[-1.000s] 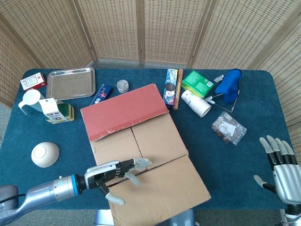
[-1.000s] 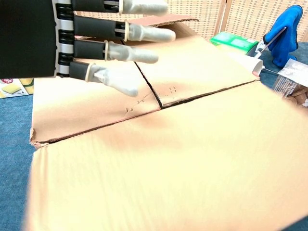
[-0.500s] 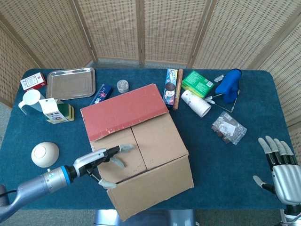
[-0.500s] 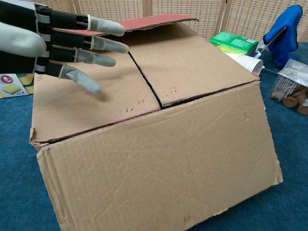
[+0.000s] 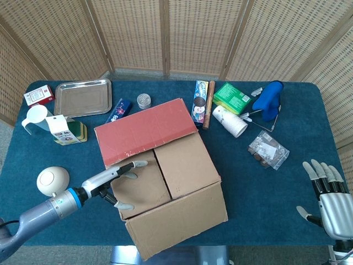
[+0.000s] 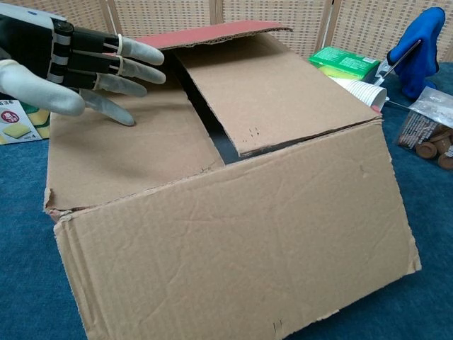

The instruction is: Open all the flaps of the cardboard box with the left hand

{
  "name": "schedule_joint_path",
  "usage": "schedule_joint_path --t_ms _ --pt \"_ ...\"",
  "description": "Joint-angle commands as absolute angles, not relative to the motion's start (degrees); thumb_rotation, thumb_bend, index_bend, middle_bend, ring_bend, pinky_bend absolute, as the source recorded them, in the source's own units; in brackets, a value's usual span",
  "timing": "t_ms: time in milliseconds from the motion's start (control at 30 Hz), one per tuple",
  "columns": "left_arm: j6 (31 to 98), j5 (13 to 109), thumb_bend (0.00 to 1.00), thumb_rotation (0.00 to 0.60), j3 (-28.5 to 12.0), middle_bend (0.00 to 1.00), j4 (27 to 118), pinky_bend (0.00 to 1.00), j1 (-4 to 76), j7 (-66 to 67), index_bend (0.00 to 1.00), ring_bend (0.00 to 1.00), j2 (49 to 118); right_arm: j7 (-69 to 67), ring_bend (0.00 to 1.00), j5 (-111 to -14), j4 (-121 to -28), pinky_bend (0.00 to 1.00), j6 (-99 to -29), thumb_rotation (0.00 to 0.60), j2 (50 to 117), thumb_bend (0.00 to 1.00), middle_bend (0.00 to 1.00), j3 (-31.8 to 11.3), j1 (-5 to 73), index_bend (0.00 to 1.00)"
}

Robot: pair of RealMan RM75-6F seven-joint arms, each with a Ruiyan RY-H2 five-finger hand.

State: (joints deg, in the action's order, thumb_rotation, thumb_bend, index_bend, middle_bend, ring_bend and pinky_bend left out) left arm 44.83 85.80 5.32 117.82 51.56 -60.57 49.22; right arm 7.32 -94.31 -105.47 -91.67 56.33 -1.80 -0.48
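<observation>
The cardboard box (image 5: 165, 176) stands mid-table. Its far flap (image 5: 144, 130) is folded in over the top, red side up. The near flap (image 6: 233, 241) hangs down over the front wall. The two inner flaps still lie across the top: the left one (image 6: 120, 156) and the right one (image 6: 276, 92), with a dark gap between them. My left hand (image 5: 113, 183) reaches in from the left, holding nothing, fingers (image 6: 124, 60) stretched over the left inner flap with the tips at its surface. My right hand (image 5: 330, 199) stays open at the table's near right corner, far from the box.
A steel tray (image 5: 83, 96), red packet (image 5: 38, 96), carton (image 5: 60, 130) and white bowl (image 5: 53, 181) lie left of the box. Behind and to its right are snack packs (image 5: 201, 102), a green box (image 5: 232, 97), paper cup (image 5: 230, 121), blue glove (image 5: 268, 100) and sweets bag (image 5: 267, 150).
The near flap swung from lying out flat to hanging down the front. My left hand drew back left onto the left inner flap, and the gap between the inner flaps widened.
</observation>
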Motion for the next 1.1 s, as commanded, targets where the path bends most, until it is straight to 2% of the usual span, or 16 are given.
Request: schedule_joint_path --t_ms 33,200,533,867,1100 --pt "43.84 83.57 0.12 0.6 4.25 0.0 118.3 0.05 51.09 -56.93 0.06 0.0 48.96 7.24 0.0 -94.24 -105.46 0.03 -91.67 0.6 56.31 0.0 0.0 -1.84 -0.47 0.0" --pt "44.31 78.91 0.12 0.6 2.83 0.0 119.54 0.0 50.05 -48.04 0.06 0.0 48.03 7.34 0.0 -94.23 -105.44 0.03 -91.42 0.6 56.36 0.0 0.0 -1.83 -0.34 0.0" --pt "45.45 70.29 0.12 0.6 1.19 0.0 122.29 0.0 49.02 -32.21 0.05 0.0 47.2 7.18 0.0 -94.34 -105.62 0.03 -91.68 0.6 56.21 0.0 0.0 -1.8 -0.47 0.0" --pt "57.26 64.16 0.12 0.6 -1.05 0.0 126.71 0.0 45.18 -12.14 0.07 0.0 47.98 7.09 0.0 -94.4 -105.95 0.03 -91.54 0.6 56.01 0.0 0.0 -1.64 -0.51 0.0" --pt "60.51 62.34 0.12 0.6 -3.21 0.0 128.61 0.0 43.71 -5.84 0.07 0.0 47.39 6.97 0.0 -94.51 -106.03 0.03 -91.77 0.6 55.91 0.0 0.0 -1.62 -0.63 0.0"
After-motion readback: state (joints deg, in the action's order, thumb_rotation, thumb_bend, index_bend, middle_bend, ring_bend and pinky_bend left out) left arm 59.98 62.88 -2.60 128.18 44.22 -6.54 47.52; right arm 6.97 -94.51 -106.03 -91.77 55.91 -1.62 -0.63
